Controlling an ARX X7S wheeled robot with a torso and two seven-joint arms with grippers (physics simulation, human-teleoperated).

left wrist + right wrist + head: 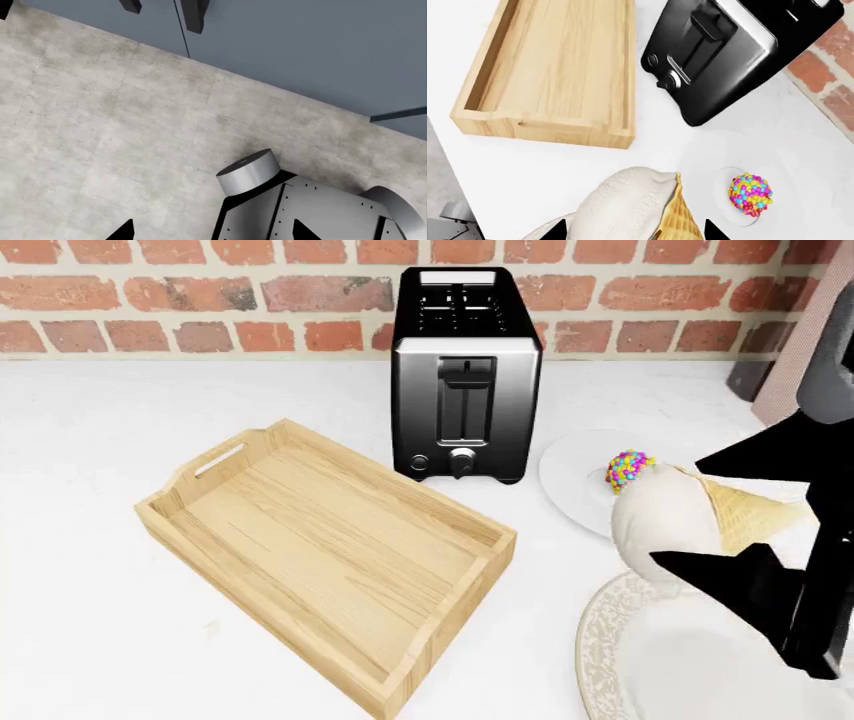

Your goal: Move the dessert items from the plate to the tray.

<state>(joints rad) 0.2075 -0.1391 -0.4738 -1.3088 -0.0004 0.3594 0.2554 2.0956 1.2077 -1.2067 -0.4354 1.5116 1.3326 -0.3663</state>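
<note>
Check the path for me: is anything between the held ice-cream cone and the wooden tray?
Nothing visible. The right gripper holds the ice-cream cone beside the tray, with only bare white counter between. The toaster stands behind that line.

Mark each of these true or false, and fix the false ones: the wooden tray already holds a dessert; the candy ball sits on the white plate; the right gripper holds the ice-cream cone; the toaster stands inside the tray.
1. The wooden tray already holds a dessert. False: it holds nothing.
2. The candy ball sits on the white plate. True.
3. The right gripper holds the ice-cream cone. True: the cone lies between its fingertips, raised off the plate.
4. The toaster stands inside the tray. False: it stands on the counter behind the tray.
</note>
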